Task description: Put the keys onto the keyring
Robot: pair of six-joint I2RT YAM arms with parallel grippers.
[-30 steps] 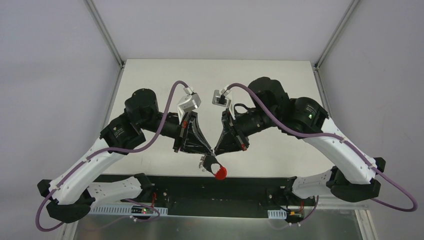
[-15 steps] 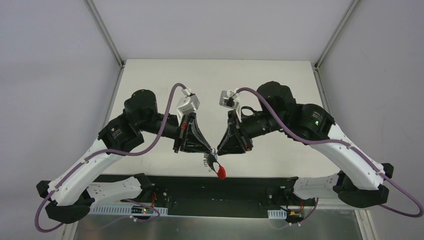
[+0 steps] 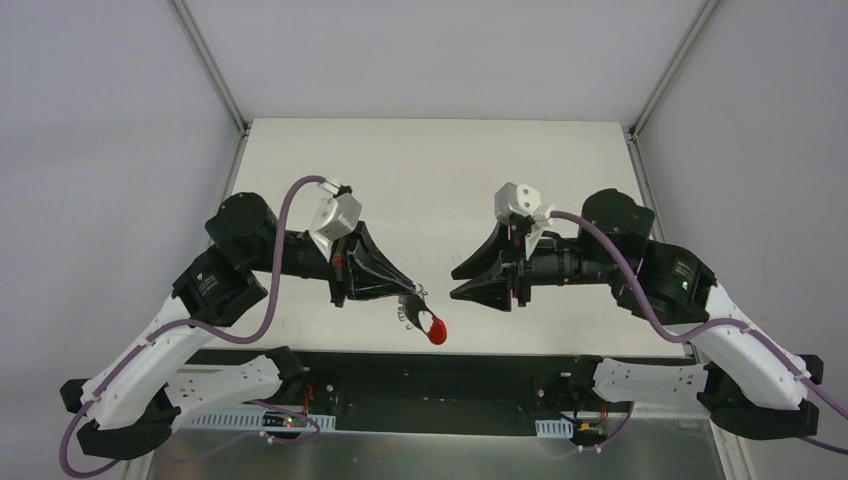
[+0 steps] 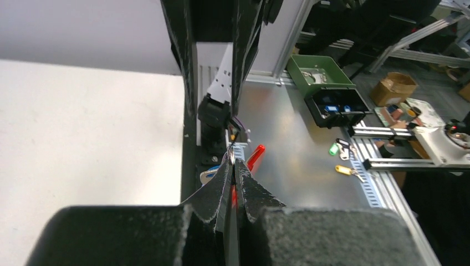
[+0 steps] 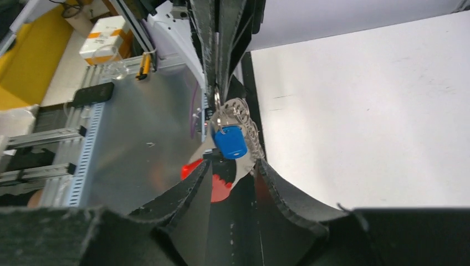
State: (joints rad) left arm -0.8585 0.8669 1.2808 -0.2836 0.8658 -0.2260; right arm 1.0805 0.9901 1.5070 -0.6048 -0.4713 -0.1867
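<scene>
- At the near edge of the table (image 3: pixel 430 170), at 6 o'clock in the top view, the left gripper (image 3: pixel 414 293) is fully closed, with its tips clamped on the keyring (image 3: pixel 412 310).
- The keyring's silver rings hang in a bunch just under the left tips. Its red strip (image 3: pixel 437 329) dangles at 5 o'clock from them.
- The keys (image 5: pixel 230 141) hang by their blue tag at 6 o'clock below the left tips, touching the silver rings (image 5: pixel 244 119). Whether the key is threaded onto a ring cannot be told.
- The right gripper (image 3: pixel 453 283) sits at 3 o'clock from the keyring, with its jaws partly apart. It holds nothing and stands apart from the rings.
- In the left wrist view, the fingers (image 4: pixel 213 191) press together, with the red strip (image 4: pixel 255 155) showing at 1 o'clock past the tips.
</scene>
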